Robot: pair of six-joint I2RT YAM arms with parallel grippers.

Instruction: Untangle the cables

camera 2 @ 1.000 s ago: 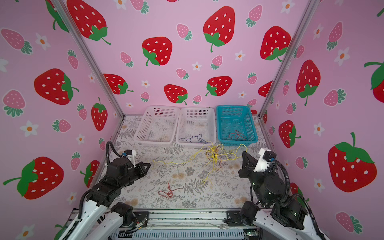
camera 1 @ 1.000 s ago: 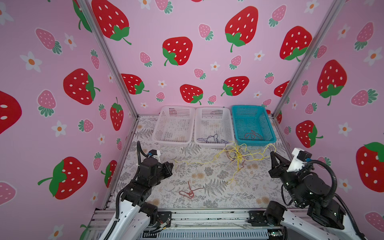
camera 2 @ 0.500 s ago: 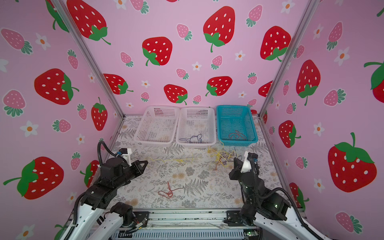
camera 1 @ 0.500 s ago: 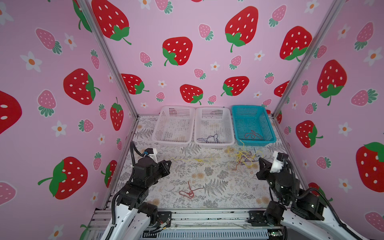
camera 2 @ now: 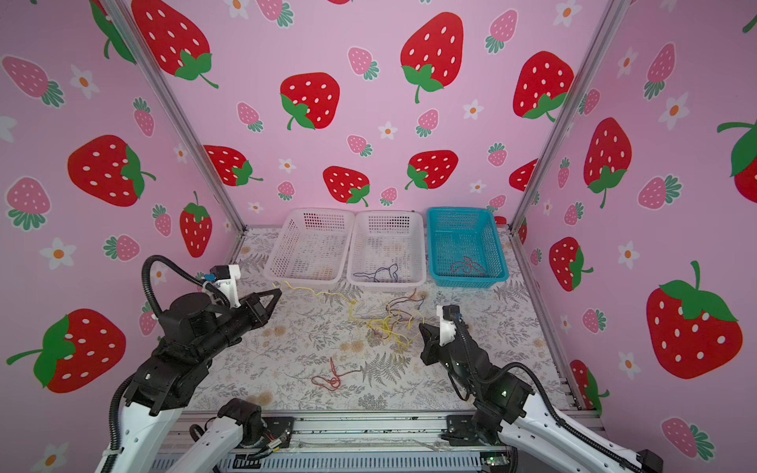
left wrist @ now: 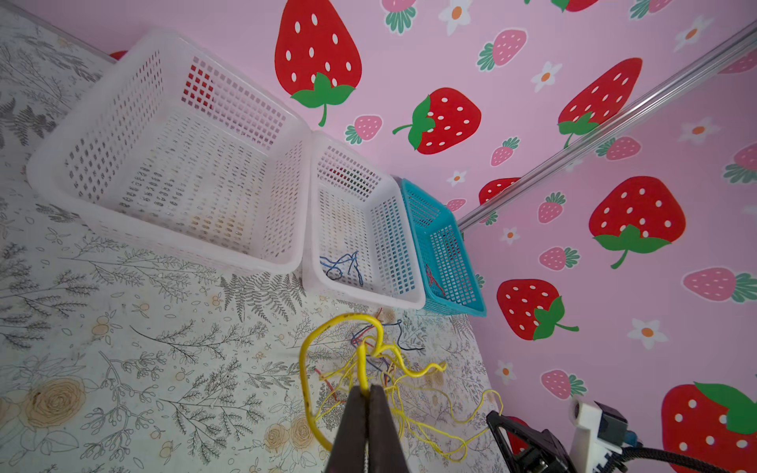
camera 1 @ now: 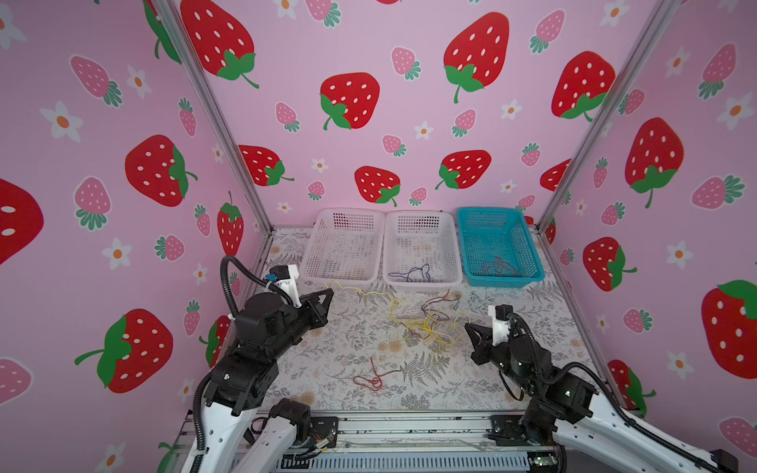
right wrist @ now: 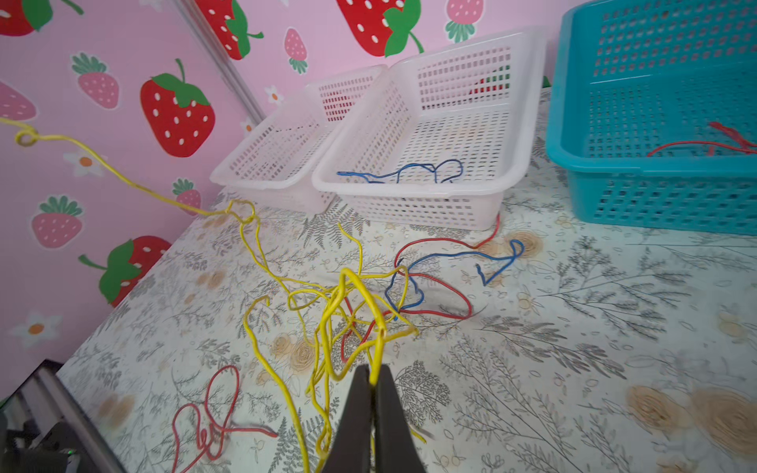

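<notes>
The cables lie as a tangle (camera 1: 426, 323) (camera 2: 389, 323) of thin yellow, red and dark blue wires in the middle of the table. My left gripper (camera 1: 329, 291) (left wrist: 366, 389) is shut on a yellow cable (left wrist: 360, 364). That strand (camera 1: 360, 291) runs from the gripper along the baskets' front to the tangle. My right gripper (camera 1: 467, 325) (right wrist: 373, 376) is shut on another yellow strand (right wrist: 379, 348) at the tangle's right edge. A loose red cable (camera 1: 372, 376) (right wrist: 213, 413) lies alone near the front.
Three baskets stand along the back wall: an empty white basket (camera 1: 315, 254), a white basket (camera 1: 422, 284) holding a blue cable (camera 1: 411, 273), and a teal basket (camera 1: 502, 282) holding a red cable (camera 1: 497, 266). Pink walls close in both sides.
My right gripper has come down and moved left toward the middle, and the tangle has sunk onto the table. The left gripper has risen with its yellow strand.
</notes>
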